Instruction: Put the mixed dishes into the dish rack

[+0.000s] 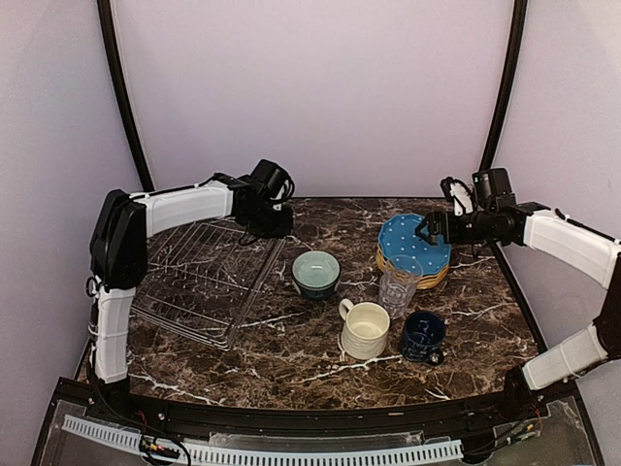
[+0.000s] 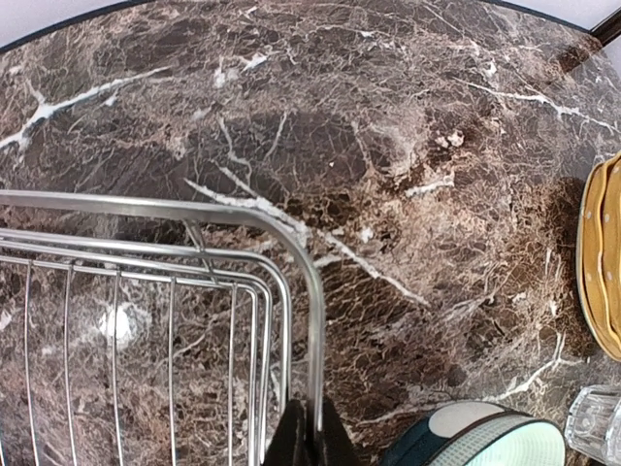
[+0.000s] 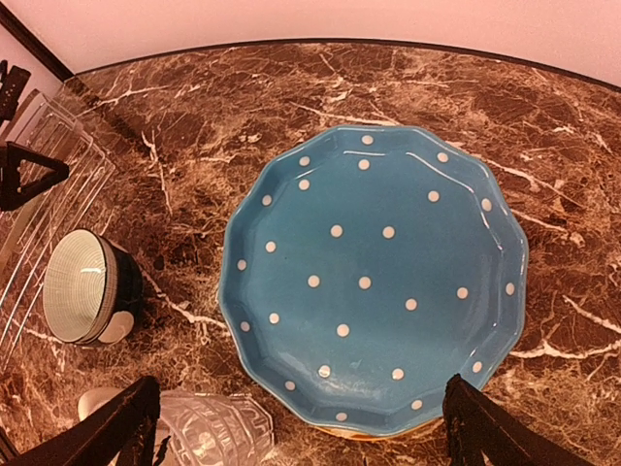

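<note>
1. Dish rack (image 1: pixel 204 282) holds no dishes; loading is not yet begun.
2. All to the right of the rack: pale-teal bowl (image 1: pixel 315 272), cream mug (image 1: pixel 366 329), clear ribbed glass (image 1: pixel 398 284), dark blue mug (image 1: pixel 423 336), blue dotted plate (image 1: pixel 415 243).
3. Left gripper (image 2: pixel 310 442) is pinched on the rack's rim; right gripper (image 3: pixel 296 427), jaws wide, hovers over the dotted plate.

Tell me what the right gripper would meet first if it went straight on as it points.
Probably the blue dotted plate: the open right gripper points down at its middle, with nothing between. The gap is hard to judge.
</note>
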Tool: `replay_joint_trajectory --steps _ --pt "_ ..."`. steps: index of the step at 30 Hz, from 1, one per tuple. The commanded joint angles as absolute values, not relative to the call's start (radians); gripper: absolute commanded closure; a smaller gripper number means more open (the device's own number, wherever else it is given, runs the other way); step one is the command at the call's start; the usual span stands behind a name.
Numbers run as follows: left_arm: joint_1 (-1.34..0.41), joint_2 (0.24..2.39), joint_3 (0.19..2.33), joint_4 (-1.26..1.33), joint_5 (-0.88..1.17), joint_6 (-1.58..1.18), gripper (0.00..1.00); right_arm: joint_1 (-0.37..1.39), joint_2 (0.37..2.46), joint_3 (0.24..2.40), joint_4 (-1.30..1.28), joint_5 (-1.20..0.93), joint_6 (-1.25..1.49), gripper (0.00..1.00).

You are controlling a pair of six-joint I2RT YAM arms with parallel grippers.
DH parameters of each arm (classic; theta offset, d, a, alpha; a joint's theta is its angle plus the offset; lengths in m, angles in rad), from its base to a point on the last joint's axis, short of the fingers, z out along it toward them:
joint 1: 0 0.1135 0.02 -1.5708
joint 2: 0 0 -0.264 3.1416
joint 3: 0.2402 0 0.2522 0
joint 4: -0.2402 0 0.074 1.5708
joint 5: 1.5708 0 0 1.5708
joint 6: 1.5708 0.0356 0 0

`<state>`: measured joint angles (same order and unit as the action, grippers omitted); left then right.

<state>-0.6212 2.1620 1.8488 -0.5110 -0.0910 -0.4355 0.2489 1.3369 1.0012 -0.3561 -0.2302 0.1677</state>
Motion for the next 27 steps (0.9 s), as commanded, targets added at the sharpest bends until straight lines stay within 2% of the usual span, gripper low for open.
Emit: replay_joint_trajectory --steps 1,3,4,7,12,15,21,27 --pt "-0.624 2.034 1.768 -0.435 -0.089 -0.508 0.87 0.275 1.333 1.031 -0.415 -0.275 0.131 0.01" --pt "-0.624 2.014 1.740 -0.411 -0.073 -0.496 0.70 0.298 1.321 1.037 -0.453 -0.270 0.126 0.01" --pt "-0.624 2.002 1.733 -0.403 -0.067 -0.491 0.66 0.312 1.310 1.036 -0.472 -0.262 0.125 0.01" --pt "-0.624 1.983 1.722 -0.377 -0.049 -0.454 0.46 0.358 1.272 1.031 -0.531 -0.224 0.133 0.01" --pt "-0.624 1.913 1.703 -0.373 -0.067 -0.376 0.22 0.506 1.167 1.016 -0.605 -0.105 0.180 0.02" --pt "-0.625 1.846 1.664 -0.373 -0.083 -0.336 0.18 0.604 1.121 1.016 -0.645 -0.064 0.191 0.06" --pt "-0.626 1.739 1.547 -0.372 -0.119 -0.272 0.17 0.810 1.094 0.992 -0.692 -0.064 0.130 0.21" --pt "-0.627 1.690 1.488 -0.408 -0.121 -0.241 0.17 0.912 1.284 1.052 -0.738 -0.144 0.047 0.31"
